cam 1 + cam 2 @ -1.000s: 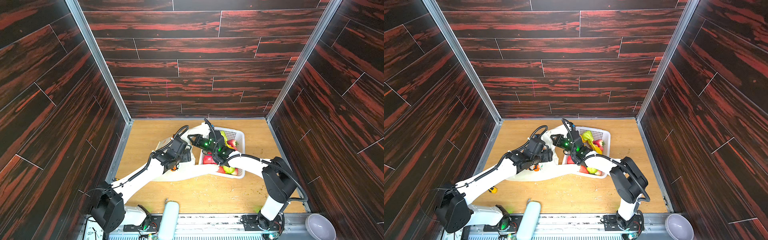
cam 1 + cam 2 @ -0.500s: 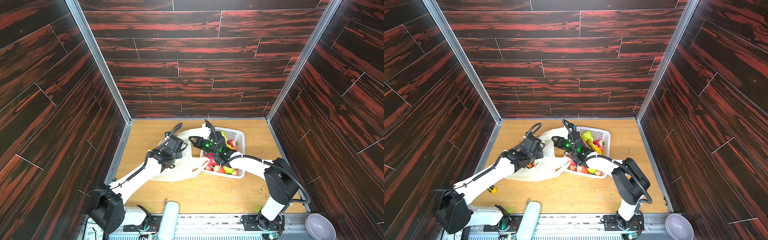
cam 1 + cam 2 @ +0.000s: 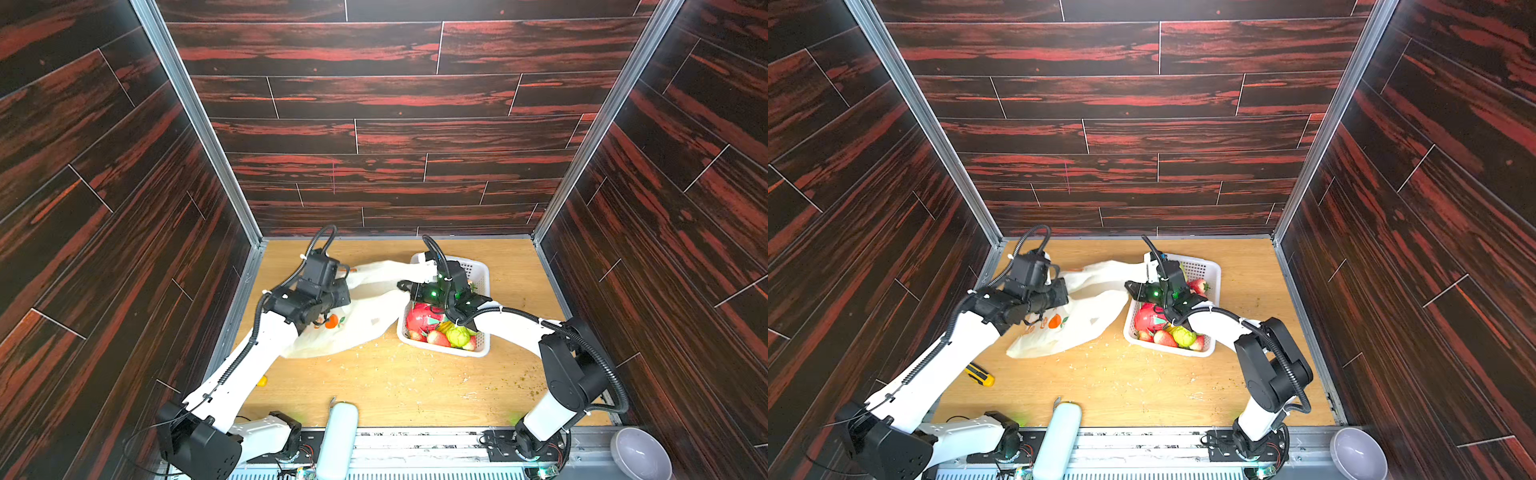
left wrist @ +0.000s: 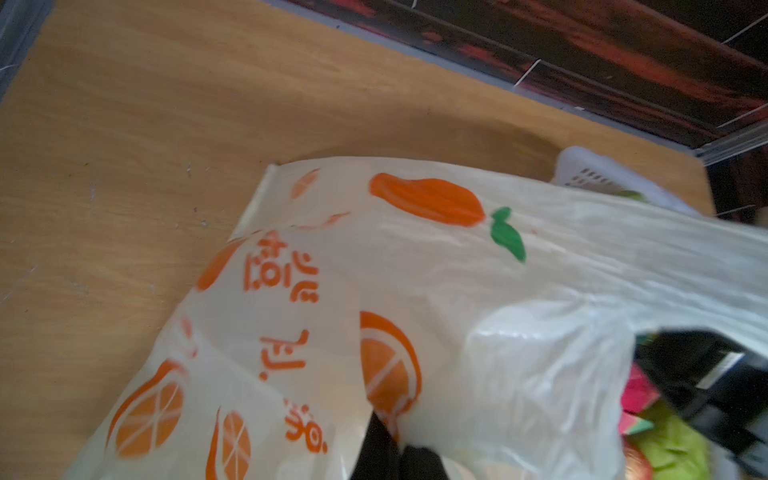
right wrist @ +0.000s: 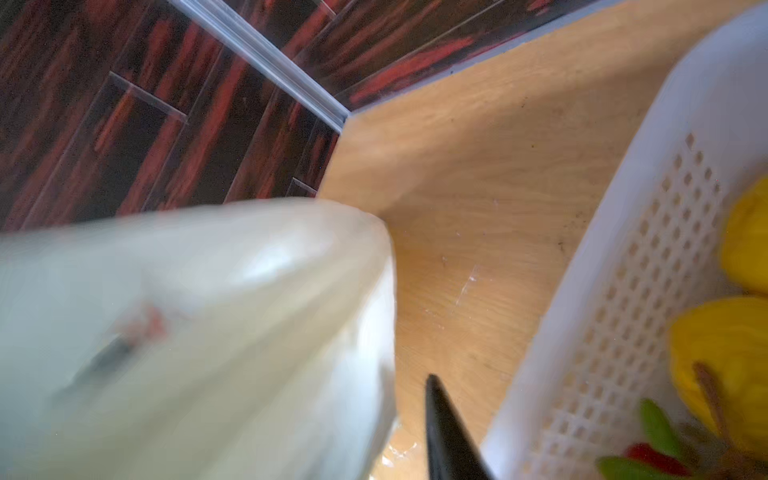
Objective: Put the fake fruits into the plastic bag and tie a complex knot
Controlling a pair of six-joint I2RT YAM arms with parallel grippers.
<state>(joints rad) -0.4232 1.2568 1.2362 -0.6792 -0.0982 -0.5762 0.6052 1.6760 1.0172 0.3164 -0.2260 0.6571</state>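
Observation:
The plastic bag (image 3: 374,299) (image 3: 1096,299), cream with orange fruit prints, hangs stretched across the table between my two grippers. My left gripper (image 3: 345,291) (image 3: 1064,293) (image 4: 395,436) is shut on a fold of its film (image 4: 415,270). My right gripper (image 3: 405,286) (image 3: 1129,286) stands open at the bag's handle end. In its wrist view one black finger (image 5: 444,424) stands apart from the blurred bag (image 5: 208,332), which hides the other finger. The fake fruits lie in the white basket (image 3: 444,353) (image 3: 1167,351): a dragon fruit (image 3: 422,318), a pear (image 3: 457,334), strawberries (image 3: 1198,286) and lemons (image 5: 739,345).
A yellow-and-black utility knife (image 3: 982,374) lies on the wood table under my left arm. A grey bowl (image 3: 640,453) sits outside the front right corner. A pale cylinder (image 3: 338,436) stands at the front edge. Dark panelled walls close in three sides.
My left gripper has closed on the bag and lifted it toward the back left. My right gripper has opened and shifted right toward the basket, and the bag now spreads wider between them.

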